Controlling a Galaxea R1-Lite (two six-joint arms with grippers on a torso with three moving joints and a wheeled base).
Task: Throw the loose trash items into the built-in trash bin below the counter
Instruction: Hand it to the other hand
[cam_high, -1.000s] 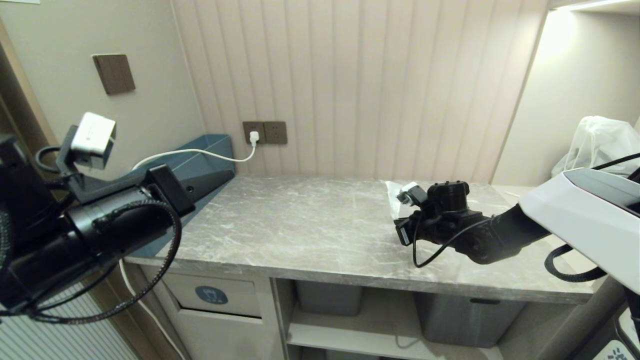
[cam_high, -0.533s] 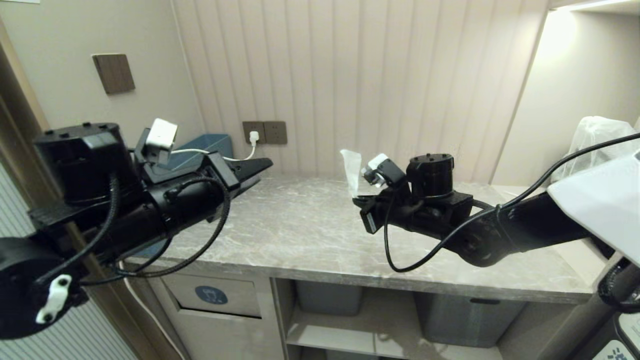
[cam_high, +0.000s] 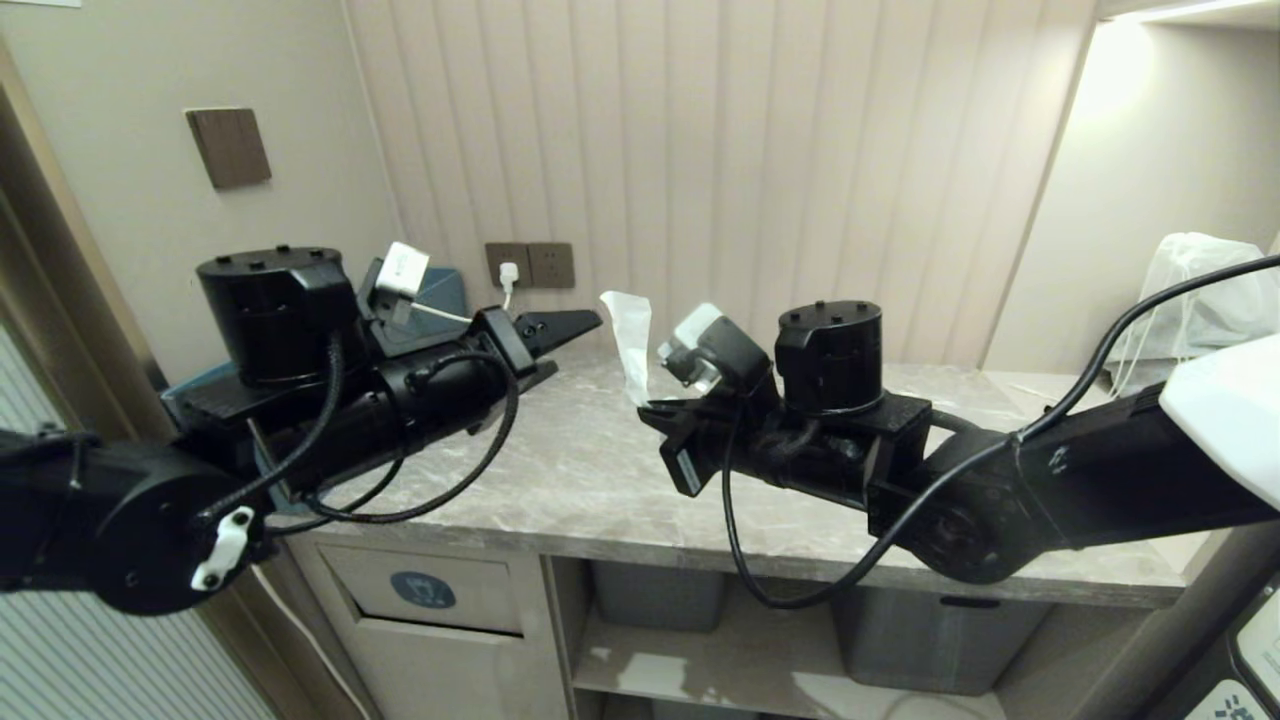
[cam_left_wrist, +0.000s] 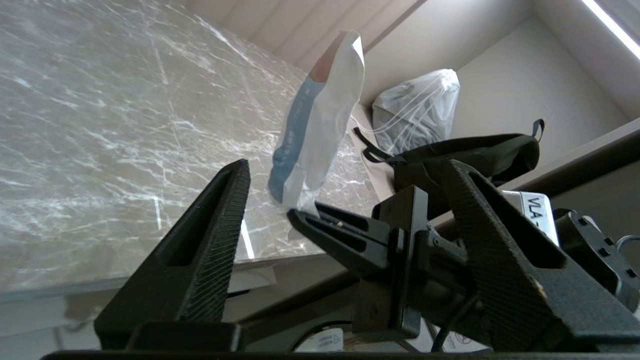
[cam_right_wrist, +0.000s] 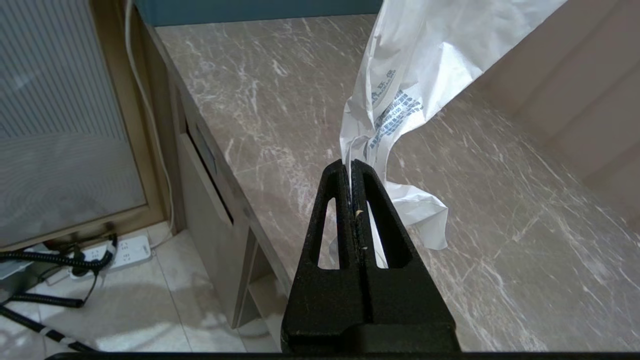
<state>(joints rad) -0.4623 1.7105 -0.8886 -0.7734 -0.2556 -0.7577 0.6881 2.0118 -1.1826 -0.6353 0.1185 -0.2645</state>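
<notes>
Print in blue runs across the wrapper (cam_right_wrist: 400, 100), too small and creased to read; a white tag on the right arm shows "VLA" in the left wrist view, the rest cut off. The bin (cam_high: 430, 595) flap carries a round blue sticker (cam_high: 422, 590) with a white icon I cannot make out.

The right claw (cam_right_wrist: 352, 170) is clenched on the wrapper's lower edge and holds it upright in the air above the surface (cam_high: 600, 480). The right arm reaches in low from the right, its wrist level. The left claw (cam_high: 560, 340) is spread wide and grasps nothing; it points at the wrapper from the left, near it but apart, at about the same height.

Both arms hide much of the surface's front. A white bag (cam_high: 1200, 290) sits at the far right, partly behind the right arm. A teal box (cam_high: 440, 295) shows only a corner behind the left wrist.
</notes>
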